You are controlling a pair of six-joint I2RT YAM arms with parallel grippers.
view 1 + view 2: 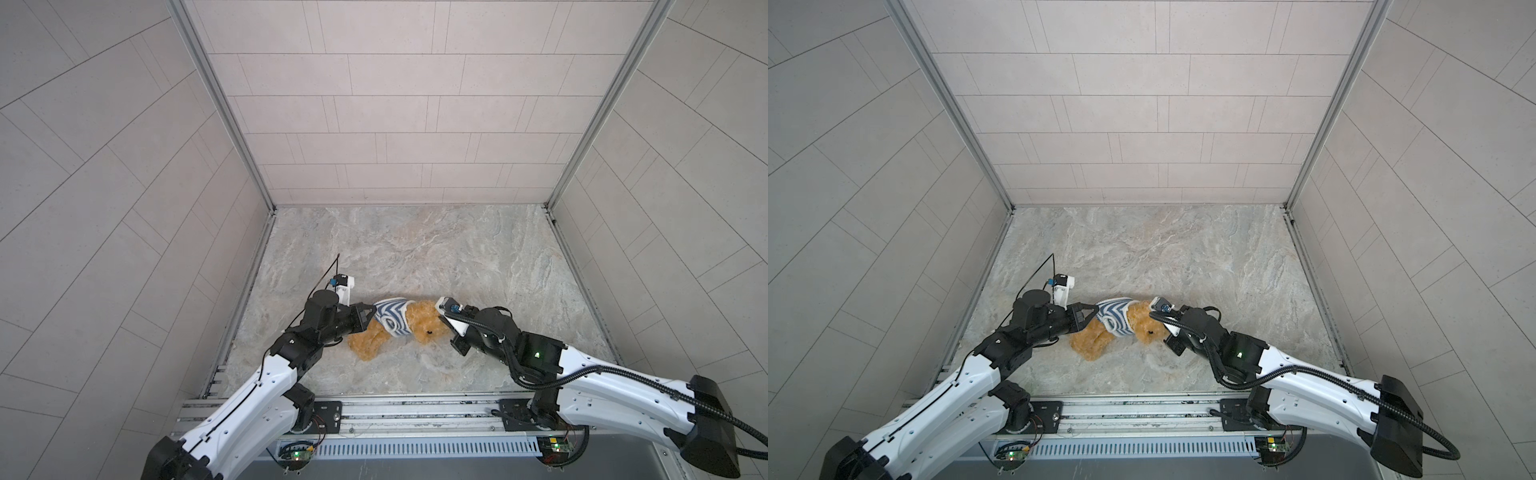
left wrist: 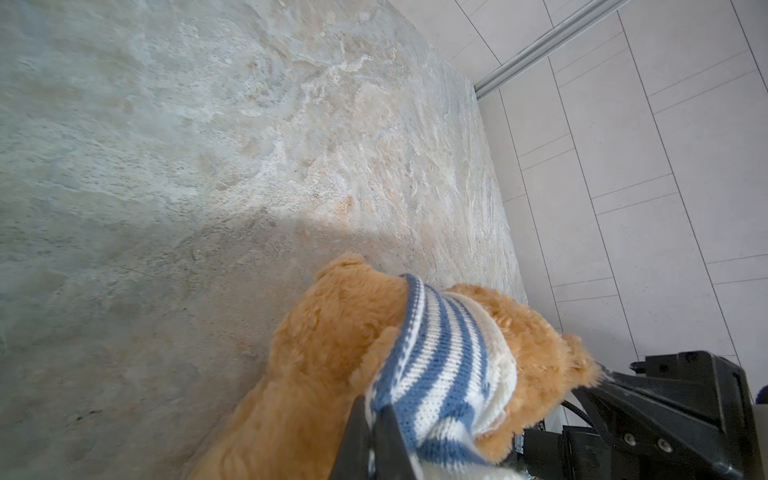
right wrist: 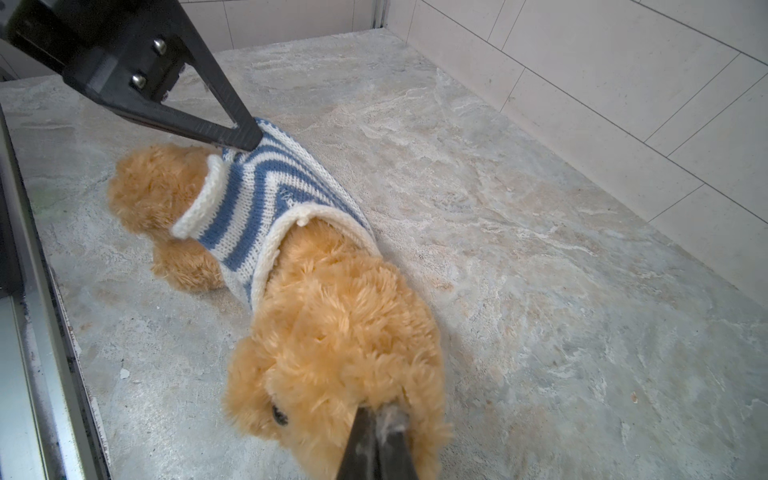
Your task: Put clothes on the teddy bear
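Note:
The teddy bear (image 1: 426, 328) (image 1: 1146, 330) lies on its side near the table's front, head toward the right in both top views. A blue-and-white striped shirt (image 1: 392, 316) (image 1: 1115, 318) sits around its body; the legs (image 1: 365, 347) stick out bare. My left gripper (image 1: 371, 311) (image 2: 372, 409) is shut on the shirt's edge (image 2: 449, 357) at the leg end, and its tip also shows in the right wrist view (image 3: 245, 139). My right gripper (image 1: 444, 323) (image 3: 378, 415) is shut on the fur of the bear's head (image 3: 345, 332), beside one black eye (image 3: 279, 414).
The marble table (image 1: 457, 257) is boxed in by tiled walls at the back (image 1: 395, 124) and on both sides. An aluminium rail (image 1: 415, 409) carrying both arm bases runs along the front edge. The bear lies left of the table's middle, close to the front.

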